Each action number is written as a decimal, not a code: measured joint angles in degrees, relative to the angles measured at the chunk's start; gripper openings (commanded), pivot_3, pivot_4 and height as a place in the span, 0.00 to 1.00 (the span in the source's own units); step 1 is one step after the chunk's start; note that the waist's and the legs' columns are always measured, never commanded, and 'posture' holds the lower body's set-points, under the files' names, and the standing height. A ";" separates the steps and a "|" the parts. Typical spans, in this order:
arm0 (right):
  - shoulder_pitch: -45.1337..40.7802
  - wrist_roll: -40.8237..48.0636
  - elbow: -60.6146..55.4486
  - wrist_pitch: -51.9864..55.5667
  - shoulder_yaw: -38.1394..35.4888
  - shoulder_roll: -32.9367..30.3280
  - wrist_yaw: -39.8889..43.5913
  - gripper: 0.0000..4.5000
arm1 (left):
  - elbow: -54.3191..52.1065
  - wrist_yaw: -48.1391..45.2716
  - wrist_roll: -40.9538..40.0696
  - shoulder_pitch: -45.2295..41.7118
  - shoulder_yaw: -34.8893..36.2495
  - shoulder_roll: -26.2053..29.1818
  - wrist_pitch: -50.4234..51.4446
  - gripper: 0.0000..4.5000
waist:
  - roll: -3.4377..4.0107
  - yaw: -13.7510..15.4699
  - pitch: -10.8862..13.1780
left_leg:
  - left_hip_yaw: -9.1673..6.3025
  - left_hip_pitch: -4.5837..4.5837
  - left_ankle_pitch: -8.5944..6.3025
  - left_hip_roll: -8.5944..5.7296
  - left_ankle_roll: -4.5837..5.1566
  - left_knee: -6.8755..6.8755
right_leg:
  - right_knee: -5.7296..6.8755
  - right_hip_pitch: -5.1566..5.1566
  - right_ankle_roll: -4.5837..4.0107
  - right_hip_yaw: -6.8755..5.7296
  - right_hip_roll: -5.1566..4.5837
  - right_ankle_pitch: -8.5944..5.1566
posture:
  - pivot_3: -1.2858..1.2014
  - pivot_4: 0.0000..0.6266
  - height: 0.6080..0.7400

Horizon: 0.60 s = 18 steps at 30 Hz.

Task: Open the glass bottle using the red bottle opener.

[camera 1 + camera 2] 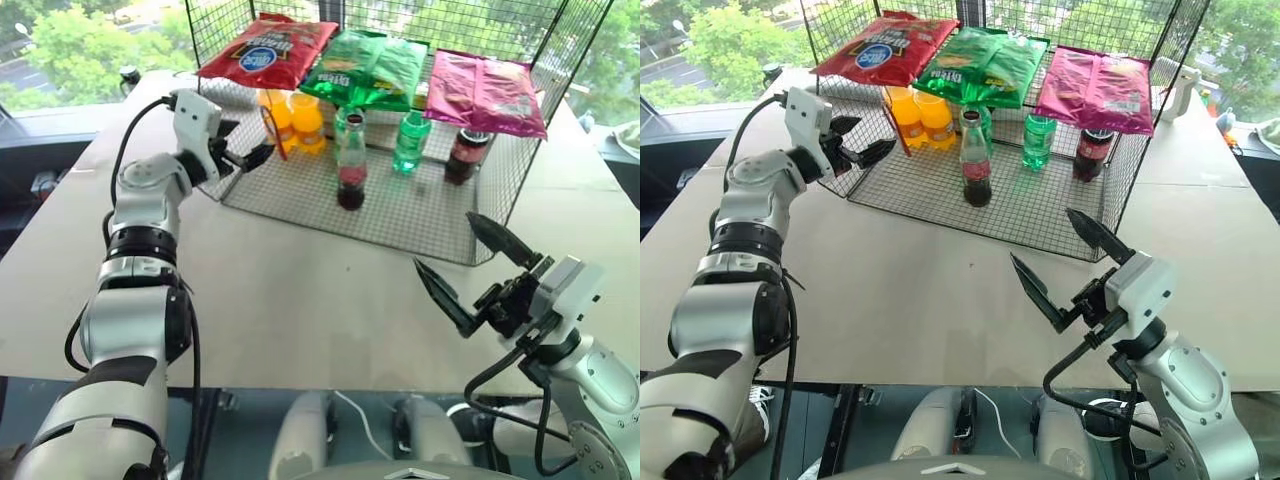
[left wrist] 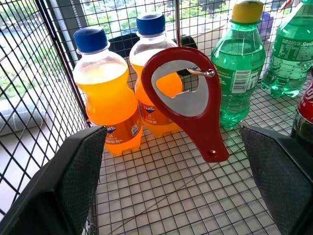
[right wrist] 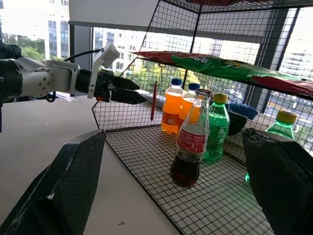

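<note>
The left gripper (image 1: 243, 149) stood with its two black fingers spread wide and empty at the open front of the wire rack (image 1: 420, 225), pointed in toward the red bottle opener (image 2: 188, 100), which hung by its ring head from a small metal hook on the rack, just in front of the two orange soda bottles (image 2: 105, 95). The right gripper (image 1: 1060, 270) was likewise wide open and held nothing, raised over the bare table (image 1: 300, 300) well short of the rack. The glass bottle (image 1: 351, 165) stood upright on the rack's mesh floor, near the middle front, apart from the opener and in front of a green plastic bottle (image 2: 239, 68). The step in hand looked to be the reach for the opener; nothing was gripped yet. The next move would call for bringing the left fingers to either side of the tapering handle, closing on it, and lifting the ring clear off the hook before carrying it across to the bottle, while the right gripper would probably need to steady the bottle. As for writing, the glass bottle's red band read Coca-Cola in the right wrist view, and the orange bottles showed a Fanta mark. The lettering on the snack bags (image 1: 365, 65) lying on the upper shelf was too small to read.
</note>
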 measured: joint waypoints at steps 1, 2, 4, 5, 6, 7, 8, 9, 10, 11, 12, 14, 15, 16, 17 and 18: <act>0.32 -0.21 -0.08 -0.09 0.21 0.11 -0.12 1.00 | 0.67 -0.04 0.27 -0.14 0.00 -0.04 -0.52 1.00 | 0.00 -0.02 0.00 | 0.00 0.00 0.00 0.00 0.00 0.00 | 0.00 0.00 0.00 0.00 0.00 0.00 | 0.52 0.24 1.00; 1.06 -0.78 -0.27 -0.31 0.57 0.20 -0.25 1.00 | 1.61 -0.13 0.64 -0.48 0.00 -0.23 -0.96 1.00 | -0.02 -0.01 0.01 | 0.01 0.00 0.00 0.01 0.00 0.00 | 0.00 0.00 0.01 0.00 0.00 0.00 | 0.52 0.24 1.00; 1.25 -1.01 -0.33 -0.46 0.77 0.21 -0.37 1.00 | 1.86 -0.20 0.86 -0.57 0.00 -0.26 -1.24 1.00 | -0.04 -0.02 0.01 | 0.00 0.00 0.00 0.02 0.00 0.00 | 0.00 0.00 0.01 0.00 0.00 0.00 | 0.52 0.24 1.00; 1.63 -1.28 -0.56 -0.70 0.94 0.24 -0.49 1.00 | 2.50 -0.39 0.94 -0.93 0.00 -0.38 -1.71 1.00 | -0.05 -0.01 0.01 | -0.01 0.00 0.00 0.02 0.00 0.01 | 0.00 0.00 0.01 0.00 -0.01 0.00 | 0.52 0.24 1.00; 1.86 -1.43 -0.64 -0.82 1.03 0.24 -0.49 1.00 | 2.97 -0.55 0.97 -1.18 0.01 -0.39 -1.98 1.00 | -0.07 0.02 0.00 | 0.00 0.00 0.00 0.02 0.00 0.01 | 0.00 0.00 0.01 0.00 -0.01 0.00 | 0.52 0.24 1.00; 2.07 -1.59 -0.66 -0.90 1.03 0.24 -0.51 1.00 | 3.44 -0.67 1.04 -1.39 0.01 -0.40 -2.28 1.00 | -0.09 0.02 -0.01 | -0.01 0.00 0.00 0.02 0.00 0.01 | 0.00 0.00 0.00 0.00 -0.01 0.00 | 0.52 0.24 1.00; 2.24 -1.67 -0.66 -0.92 1.03 0.24 -0.51 1.00 | 3.59 -0.72 1.12 -1.44 0.01 -0.41 -2.47 1.00 | -0.09 0.02 -0.01 | -0.01 -0.01 0.00 0.02 0.00 0.01 | 0.00 0.00 0.00 0.00 -0.01 0.00 | 0.52 0.24 1.00; 2.48 -1.75 -0.66 -0.94 1.03 0.23 -0.51 1.00 | 4.12 -0.77 1.31 -1.67 0.01 -0.42 -2.84 1.00 | -0.10 0.02 -0.01 | -0.01 0.00 0.00 0.02 0.00 0.02 | 0.01 0.00 0.00 0.00 -0.01 0.01 | 0.52 0.24 1.00; 2.54 -1.80 -0.66 -0.96 1.03 0.23 -0.50 1.00 | 4.59 -0.81 1.55 -1.98 0.01 -0.45 -2.98 1.00 | -0.12 0.02 0.00 | -0.01 -0.01 0.00 0.02 0.00 0.02 | 0.01 0.00 0.00 0.00 -0.01 0.01 | 0.52 0.24 1.00; 2.57 -1.82 -0.66 -0.98 1.03 0.23 -0.50 1.00 | 5.20 -0.85 1.69 -2.46 0.01 -0.49 -3.08 1.00 | -0.14 0.02 0.00 | -0.01 0.00 0.00 0.02 0.00 0.02 | 0.01 0.00 0.00 -0.01 -0.01 0.01 | 0.52 0.24 1.00; 2.60 -1.84 -0.67 -1.02 1.02 0.23 -0.50 1.00 | 5.62 -0.86 2.02 -2.87 0.01 -0.52 -3.23 1.00 | -0.15 0.02 0.00 | -0.01 0.00 0.00 0.02 0.00 0.03 | 0.01 0.00 0.01 0.00 -0.01 0.01 | 0.52 0.24 1.00; 2.74 -1.83 -0.67 -1.08 0.99 0.22 -0.49 1.00 | 6.31 -0.79 2.24 -3.64 0.00 -0.69 -3.71 1.00 | -0.16 0.02 0.00 | -0.01 -0.01 0.00 0.02 0.00 0.03 | 0.02 0.00 0.01 0.00 -0.01 0.01 | 0.52 0.24 1.00; 2.84 -1.83 -0.68 -1.11 0.98 0.21 -0.49 1.00 | 6.82 -0.74 2.51 -4.11 0.00 -0.80 -4.08 1.00 | -0.17 0.03 0.00 | -0.01 -0.01 0.00 0.02 0.00 0.03 | 0.02 0.00 0.01 0.00 -0.01 0.01 | 0.52 0.24 1.00; 2.93 -1.83 -0.69 -1.13 0.97 0.20 -0.49 1.00 | 7.12 -0.72 2.77 -4.47 0.00 -0.90 -4.34 1.00 | -0.17 0.02 0.00 | -0.01 -0.01 0.00 0.01 0.01 0.03 | 0.02 0.01 0.01 0.00 -0.01 0.01 | 0.52 0.24 1.00; 2.98 -1.84 -0.71 -1.13 0.97 0.19 -0.49 1.00 | 7.46 -0.71 2.96 -4.74 0.00 -0.98 -4.57 1.00 | -0.18 0.01 0.00 | 0.00 0.00 0.00 0.01 0.01 0.03 | 0.02 0.01 0.01 0.00 -0.01 0.01 | 0.52 0.24 1.00; 3.04 -1.85 -0.76 -1.15 0.96 0.19 -0.50 1.00 | 7.85 -0.69 3.19 -4.94 0.00 -1.07 -4.73 1.00 | -0.18 0.00 0.00 | 0.00 0.00 0.00 0.01 0.01 0.03 | 0.02 0.01 0.02 0.00 -0.01 0.01 | 0.52 0.24 1.00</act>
